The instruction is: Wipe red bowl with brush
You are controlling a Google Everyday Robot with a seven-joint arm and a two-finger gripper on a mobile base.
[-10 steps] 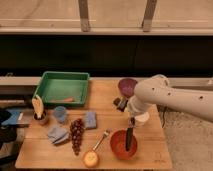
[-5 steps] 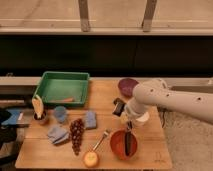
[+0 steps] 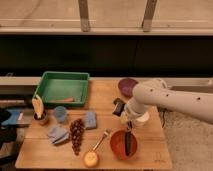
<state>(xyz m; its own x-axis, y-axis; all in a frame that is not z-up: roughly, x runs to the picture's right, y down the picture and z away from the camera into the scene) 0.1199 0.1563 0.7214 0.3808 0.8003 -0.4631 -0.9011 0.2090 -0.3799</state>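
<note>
The brush (image 3: 128,143) is held clamped in the gripper (image 3: 129,128) just above the far rim of the red bowl (image 3: 118,145), near the table's (image 3: 103,100) front edge, with its long axis reaching out over the bowl toward the table's front.

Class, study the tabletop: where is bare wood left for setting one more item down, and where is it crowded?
Free: the strip of table between green tray and purple bowl; the front corner right of the red bowl. Crowded: blue cup, cloths and grapes in front of the tray; the gripper hangs over the red bowl, the brush held above it.
</note>
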